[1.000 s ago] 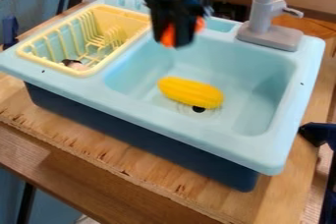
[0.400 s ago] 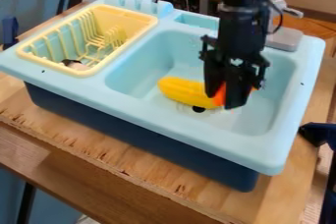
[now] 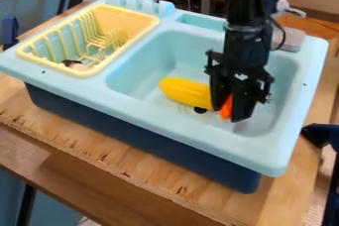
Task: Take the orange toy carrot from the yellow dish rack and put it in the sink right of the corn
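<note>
Lower and slightly nearer the front edge of the sink than 0.4 s ago, the gripper now hangs inside the basin towards its front right corner; 1.0 s ago it was up over the back edge. Its 2 fingers stand a little apart, closed around an orange thing, which shows as a narrow strip between them. Whether that thing touches the basin floor, I cannot tell.

Just beside the gripper, on the side towards the rack, a yellow toy corn lies across the basin floor, partly over the dark drain. Its near end passes behind a finger, so contact between them is unclear. The yellow rack sits at the sink's left edge, and the sink rests on a wooden counter.

The orange thing looks light and probably stiff, like hollow or solid toy plastic, and unlikely to break. A smooth surface could let it turn or slip if pinched near 1 end, so the best hold is across its middle, with both pads flat against its sides and only moderate pressure. The fingers hide too much to show where its middle lies.
</note>
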Available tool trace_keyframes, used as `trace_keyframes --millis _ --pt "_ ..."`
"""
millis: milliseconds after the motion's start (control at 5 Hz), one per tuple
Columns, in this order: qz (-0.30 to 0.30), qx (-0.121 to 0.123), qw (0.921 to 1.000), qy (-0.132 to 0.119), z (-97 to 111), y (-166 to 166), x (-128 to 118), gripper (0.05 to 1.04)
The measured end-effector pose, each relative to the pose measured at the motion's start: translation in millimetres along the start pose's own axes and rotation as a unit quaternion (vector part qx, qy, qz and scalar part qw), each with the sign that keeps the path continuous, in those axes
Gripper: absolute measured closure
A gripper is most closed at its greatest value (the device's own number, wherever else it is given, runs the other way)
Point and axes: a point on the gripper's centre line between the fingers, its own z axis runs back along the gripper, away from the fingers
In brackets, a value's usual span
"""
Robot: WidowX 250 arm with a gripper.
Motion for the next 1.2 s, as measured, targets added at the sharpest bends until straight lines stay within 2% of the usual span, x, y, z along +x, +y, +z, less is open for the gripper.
trace_keyframes --millis 200,600,800,1000,1200 --pt "-0.015 -0.001 0.9999 0.004 -6.6 -2.9 14.3 0.59" --pt "-0.02 -0.003 0.9996 0.02 -17.5 -7.3 15.7 0.589" --pt "-0.008 -0.003 0.9997 0.024 -20.2 -7.8 11.2 0.519" --pt "-0.004 -0.012 0.9997 0.019 -18.2 -9.6 7.4 0.212" --pt "-0.002 -0.004 1.0 0.001 -1.7 -10.6 6.0 0.077"
